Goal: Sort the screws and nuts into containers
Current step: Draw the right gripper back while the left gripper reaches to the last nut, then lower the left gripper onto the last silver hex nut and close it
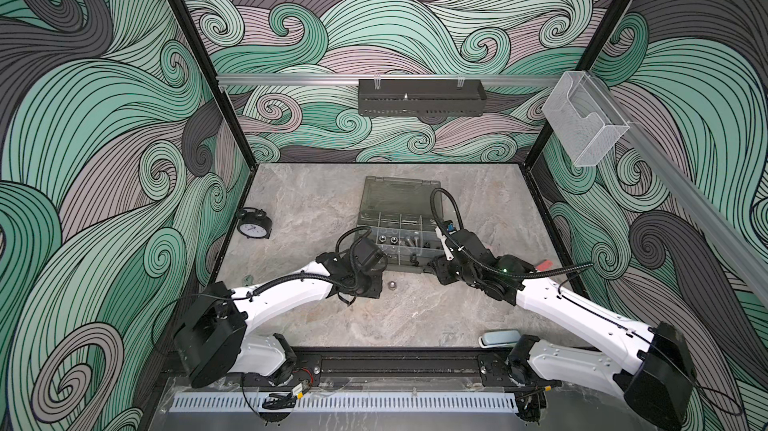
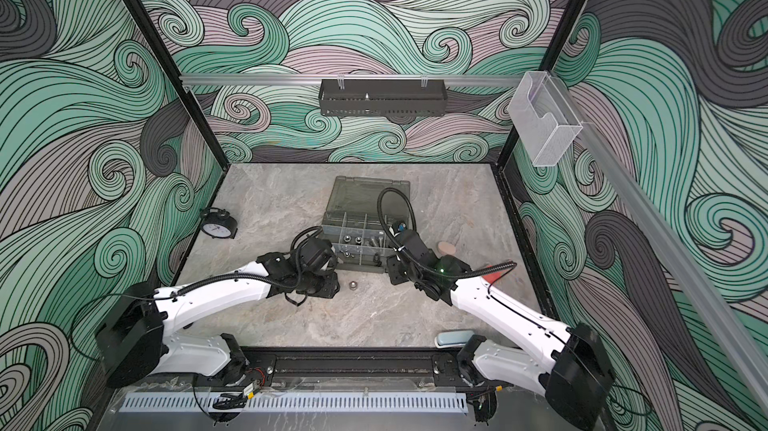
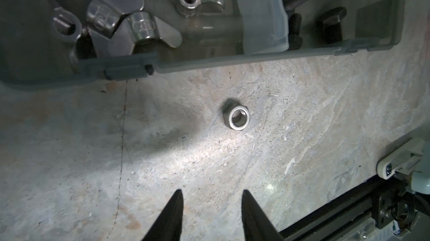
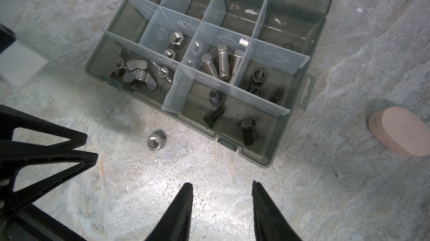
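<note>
One silver nut [image 3: 236,117] lies loose on the table [image 3: 314,139], just outside the front wall of the organizer case [image 4: 256,156] and ahead of my left gripper [image 3: 211,192] — jaws apart, nothing between. My right gripper [image 4: 222,182] is also parted and empty. In separate compartments: silver screws [image 4: 223,65], black screws [image 4: 246,130], black nuts [image 4: 257,76], wing nuts [image 4: 136,74] — their stamped marks are too blurred to read.
</note>
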### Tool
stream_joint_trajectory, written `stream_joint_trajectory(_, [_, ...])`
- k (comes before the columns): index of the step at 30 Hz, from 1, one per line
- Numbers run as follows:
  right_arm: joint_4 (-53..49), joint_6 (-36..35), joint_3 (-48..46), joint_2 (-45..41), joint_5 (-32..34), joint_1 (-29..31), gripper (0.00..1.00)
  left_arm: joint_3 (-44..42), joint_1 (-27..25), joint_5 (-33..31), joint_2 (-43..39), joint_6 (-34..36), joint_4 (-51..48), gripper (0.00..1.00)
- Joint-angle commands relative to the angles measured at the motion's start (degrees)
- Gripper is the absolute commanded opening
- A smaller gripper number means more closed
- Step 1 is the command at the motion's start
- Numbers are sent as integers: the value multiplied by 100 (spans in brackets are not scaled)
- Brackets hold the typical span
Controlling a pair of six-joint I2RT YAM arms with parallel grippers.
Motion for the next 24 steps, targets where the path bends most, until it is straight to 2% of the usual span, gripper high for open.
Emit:
stream_joint_trajectory(1, [-150,259,-162,-207,172,-19,43,423,-93,-28,517,218,4,44])
stream_joint_trajectory(11, [-240,428,-503,-576,203,-21,44,1048,-181,26,1707,221,263,44])
stream_joint_trajectory(24, [-215,472,-601,-579,177,-19,44,1329,-273,-6,2205,242,176,44])
